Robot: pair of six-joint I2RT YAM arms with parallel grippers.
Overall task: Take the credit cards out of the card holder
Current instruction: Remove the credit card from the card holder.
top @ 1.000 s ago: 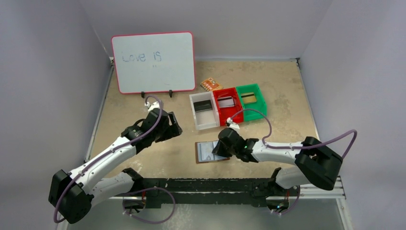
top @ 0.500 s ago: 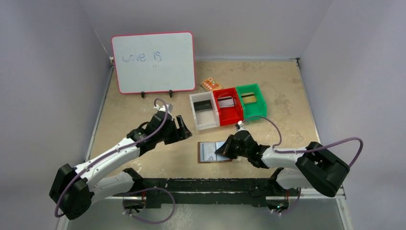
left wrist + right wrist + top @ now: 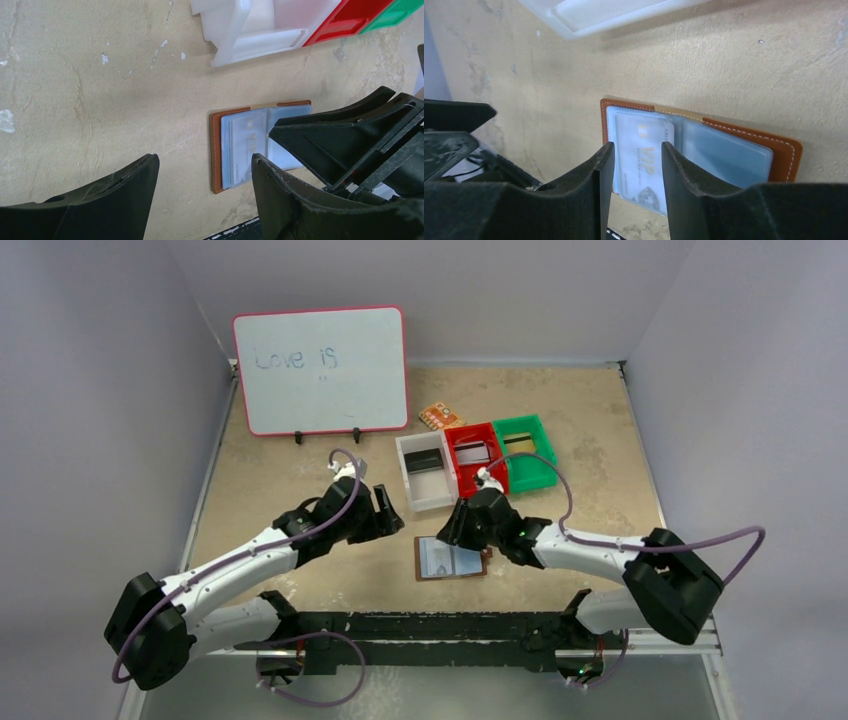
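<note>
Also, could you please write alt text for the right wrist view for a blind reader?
A brown card holder lies open on the tan table, a pale card marked VIP in one clear pocket. The right gripper hangs above it, jaws apart, holding nothing; a white bin's edge shows at top.

I have two arms, a left arm (image 3: 230, 565) and a right arm (image 3: 590, 550), each made of slim white links between bulky black joint housings. A purple cable (image 3: 750, 530) loops loosely along each one. Both bases sit on a black rail (image 3: 440, 625) along the bottom of the overhead view. My left end effector (image 3: 204, 160) has thick matte black fingers (image 3: 300, 205) with rounded tips and pale scuffs. My right end effector (image 3: 636, 147) has the same dark, faintly grainy moulded fingers.
</note>
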